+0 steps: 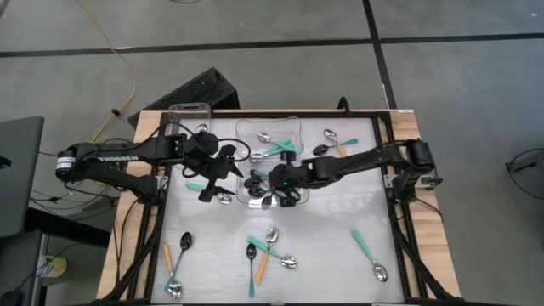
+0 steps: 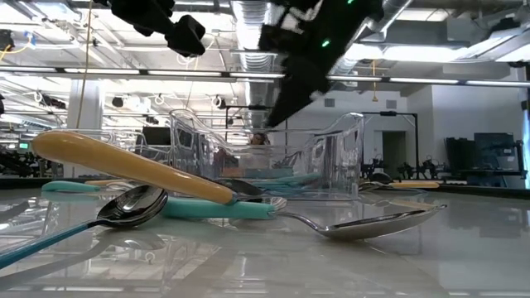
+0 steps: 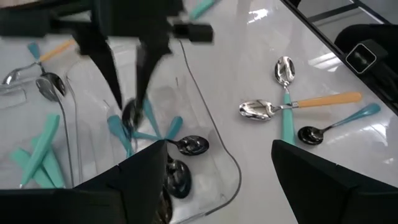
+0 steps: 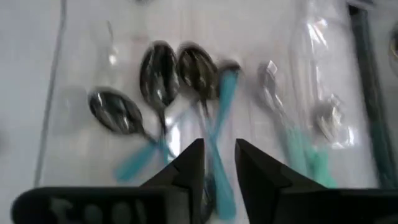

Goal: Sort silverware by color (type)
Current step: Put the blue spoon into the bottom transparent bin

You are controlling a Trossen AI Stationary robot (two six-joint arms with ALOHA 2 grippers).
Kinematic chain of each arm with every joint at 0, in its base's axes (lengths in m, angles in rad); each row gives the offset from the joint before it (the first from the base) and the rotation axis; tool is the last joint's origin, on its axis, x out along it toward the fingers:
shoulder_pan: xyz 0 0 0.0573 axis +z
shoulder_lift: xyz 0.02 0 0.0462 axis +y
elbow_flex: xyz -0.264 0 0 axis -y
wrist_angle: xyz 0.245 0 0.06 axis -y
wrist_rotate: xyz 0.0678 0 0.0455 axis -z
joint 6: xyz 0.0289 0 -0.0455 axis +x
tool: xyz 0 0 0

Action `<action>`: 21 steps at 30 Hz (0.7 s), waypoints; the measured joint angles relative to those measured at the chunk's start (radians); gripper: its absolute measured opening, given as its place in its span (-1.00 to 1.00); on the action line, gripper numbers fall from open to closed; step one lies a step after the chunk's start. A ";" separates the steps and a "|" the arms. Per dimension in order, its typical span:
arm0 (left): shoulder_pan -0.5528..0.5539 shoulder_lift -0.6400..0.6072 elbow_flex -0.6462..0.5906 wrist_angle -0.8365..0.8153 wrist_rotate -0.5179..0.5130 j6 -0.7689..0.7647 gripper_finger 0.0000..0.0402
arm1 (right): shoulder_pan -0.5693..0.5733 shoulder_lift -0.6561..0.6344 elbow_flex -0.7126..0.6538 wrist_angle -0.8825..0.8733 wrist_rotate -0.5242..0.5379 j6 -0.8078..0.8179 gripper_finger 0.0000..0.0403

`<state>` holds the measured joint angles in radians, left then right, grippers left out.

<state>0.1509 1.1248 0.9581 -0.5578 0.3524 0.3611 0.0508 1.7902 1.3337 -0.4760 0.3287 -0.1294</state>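
Note:
Over the near clear tub (image 1: 270, 189) in the middle of the table, my right gripper (image 1: 274, 185) points down with a narrow gap between its fingertips (image 4: 216, 163). Several dark-bowled, teal-handled spoons (image 4: 158, 81) lie in that tub. One blurred teal-handled spoon (image 3: 130, 116) shows just under the right fingertips. The far tub (image 1: 270, 136) holds silver-bowled teal spoons (image 1: 276, 147). Left of the tubs, my left gripper (image 1: 212, 183) hangs wide open (image 3: 217, 180) above the tub's corner with nothing between its fingers. My right gripper comes at the tub from above, slanting down, and the blurred teal-handled spoon (image 4: 224, 106) lies in line with the gap of its fingers. I cannot tell whether the fingers touch it.
Loose spoons lie on the white tabletop: a teal one (image 1: 202, 186) under the left gripper, an orange-handled one and a blue-handled one crossed at the near left (image 1: 172, 259), a crossed cluster at the near middle (image 1: 268, 248), a teal one at the near right (image 1: 367, 253) and one at the far right (image 1: 333, 140). Another clear tub (image 1: 189, 119) stands at the far left.

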 joint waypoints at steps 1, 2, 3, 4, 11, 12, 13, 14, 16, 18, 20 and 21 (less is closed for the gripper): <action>0.000 0.000 0.000 0.003 0.000 0.000 0.37 | 0.003 -0.020 -0.001 -0.021 -0.014 0.029 -0.39; 0.000 0.000 0.000 0.003 0.000 -0.006 0.37 | 0.006 -0.048 0.000 -0.038 -0.042 0.065 -0.36; 0.000 0.000 0.000 0.003 0.000 -0.012 0.37 | 0.015 -0.073 0.000 -0.073 -0.063 0.110 -0.34; 0.000 0.000 0.000 0.007 0.000 -0.017 0.37 | 0.027 -0.094 0.000 -0.104 -0.087 0.158 -0.32; 0.000 0.000 0.000 0.014 -0.038 -0.100 0.37 | 0.202 -0.226 -0.014 -0.231 -0.127 0.400 -0.36; 0.000 0.000 0.000 0.014 -0.046 -0.125 0.37 | 0.237 -0.233 -0.025 -0.235 -0.125 0.422 -0.37; 0.000 0.000 0.000 0.007 -0.050 -0.153 0.37 | 0.273 -0.240 -0.040 -0.219 -0.122 0.446 -0.38; -0.004 0.000 0.000 -0.008 -0.051 -0.183 0.37 | 0.309 -0.243 -0.055 -0.203 -0.120 0.474 -0.39; -0.026 0.000 0.000 -0.020 -0.058 -0.230 0.37 | 0.386 -0.234 -0.083 -0.176 -0.106 0.543 -0.40; -0.073 0.000 0.000 -0.031 -0.073 -0.276 0.37 | 0.463 -0.217 -0.109 -0.087 -0.068 0.590 -0.40; -0.141 0.005 0.000 -0.010 -0.106 -0.320 0.37 | 0.529 -0.185 -0.129 -0.018 -0.013 0.620 -0.40; -0.179 0.007 0.000 0.007 -0.127 -0.350 0.37 | 0.556 -0.164 -0.130 0.019 0.014 0.628 -0.40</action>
<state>-0.0281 1.1321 0.9581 -0.5509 0.2253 0.0110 0.6071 1.6262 1.2038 -0.4574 0.3424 0.4983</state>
